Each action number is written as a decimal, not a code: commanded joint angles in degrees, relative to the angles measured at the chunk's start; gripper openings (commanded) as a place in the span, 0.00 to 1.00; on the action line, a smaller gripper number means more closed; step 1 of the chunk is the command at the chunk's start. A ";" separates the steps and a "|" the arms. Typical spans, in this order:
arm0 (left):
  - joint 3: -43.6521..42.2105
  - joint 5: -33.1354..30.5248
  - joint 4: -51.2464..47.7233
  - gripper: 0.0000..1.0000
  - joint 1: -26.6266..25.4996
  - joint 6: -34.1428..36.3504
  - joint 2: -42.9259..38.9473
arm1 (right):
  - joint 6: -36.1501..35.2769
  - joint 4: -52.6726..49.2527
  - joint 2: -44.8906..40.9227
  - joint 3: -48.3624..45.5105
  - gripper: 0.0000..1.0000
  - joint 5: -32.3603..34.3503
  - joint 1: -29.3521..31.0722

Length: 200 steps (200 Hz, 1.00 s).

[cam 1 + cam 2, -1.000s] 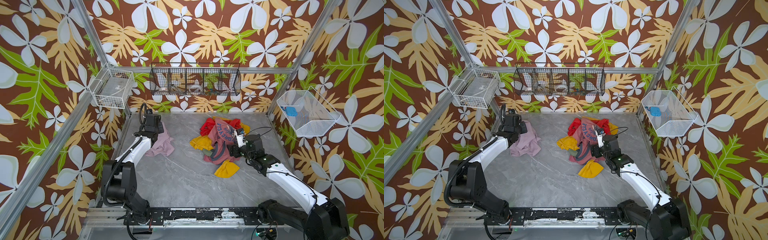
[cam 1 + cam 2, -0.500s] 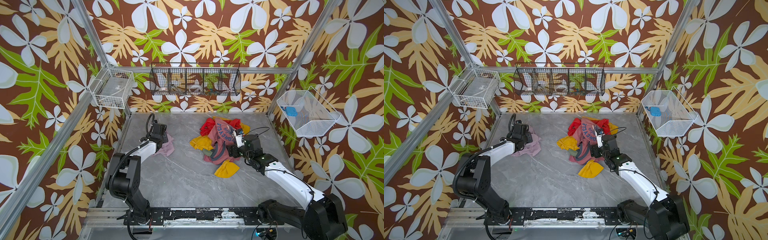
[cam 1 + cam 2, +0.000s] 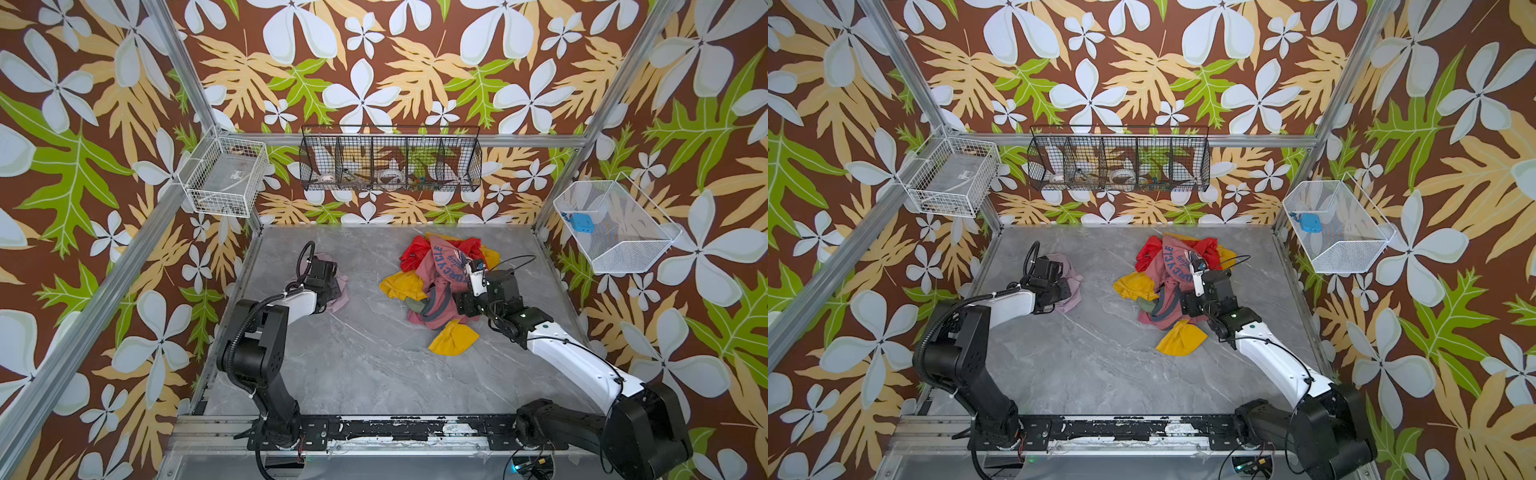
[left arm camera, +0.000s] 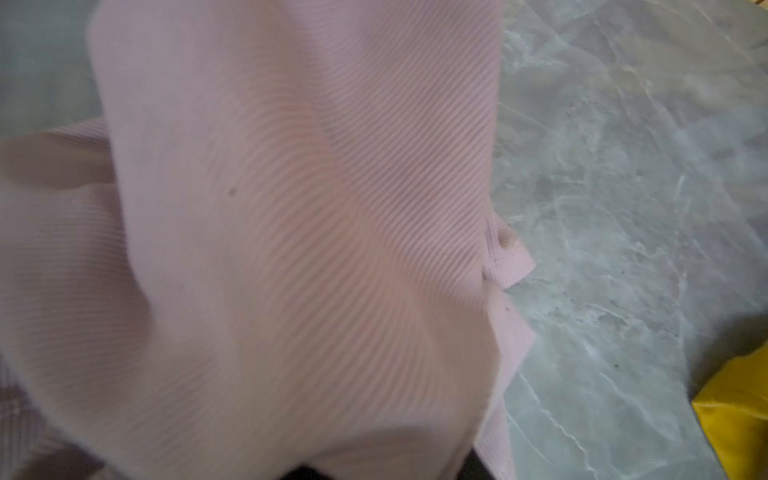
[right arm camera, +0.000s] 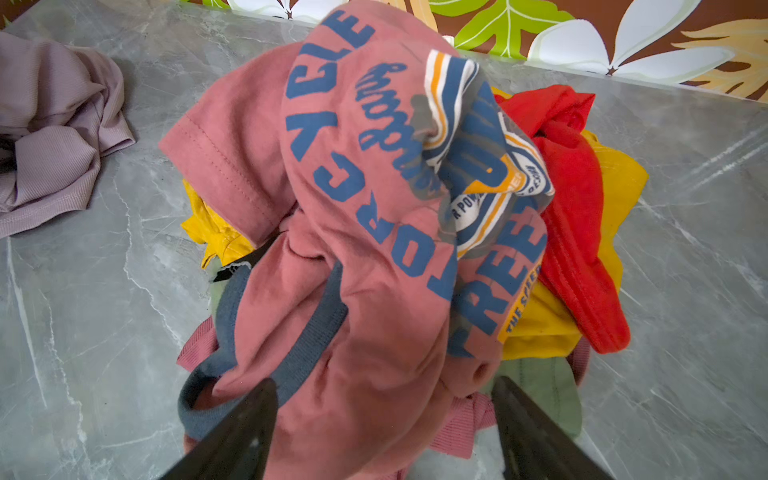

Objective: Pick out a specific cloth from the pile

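The cloth [image 3: 1074, 281] lies crumpled on the table [image 3: 1100, 365] at left, well apart from the pile [image 3: 1167, 282], beneath the left gripper [image 3: 1059, 291], whose jaws are partly open. The right gripper [image 5: 384, 386] is released, jaws spread wide astride the pile's dusty-red shirt [image 5: 332, 208].

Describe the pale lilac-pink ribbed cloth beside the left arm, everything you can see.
The pale lilac-pink ribbed cloth is plain, unprinted knit with a stitched hem, crumpled in soft folds on the grey marble tabletop, apart from the mixed garment pile. The left gripper sits over it, hiding part; its jaws are partly open.
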 commanded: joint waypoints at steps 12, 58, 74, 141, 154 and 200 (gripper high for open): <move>-1.09 0.07 -4.93 0.56 0.06 -2.06 -4.07 | -0.75 0.46 -0.34 -0.01 0.81 1.26 -0.06; -4.32 -4.61 -8.27 0.69 -0.48 -1.97 -14.27 | -1.22 0.37 -0.85 0.25 0.81 1.71 0.00; -5.52 -6.05 -9.21 0.70 -0.51 -1.72 -17.80 | -1.31 0.61 -0.70 0.32 0.81 1.72 -0.02; -0.40 -9.00 -10.99 0.67 -0.53 7.85 -17.82 | -0.44 1.56 1.14 1.35 0.81 -0.58 -0.01; 2.88 -8.01 -11.72 0.67 -0.42 9.52 -13.60 | -0.43 1.43 1.10 1.39 0.81 -0.69 -0.06; 14.17 -0.60 -18.40 0.40 1.36 10.71 4.30 | -1.73 0.20 -1.50 0.25 0.81 1.26 -0.01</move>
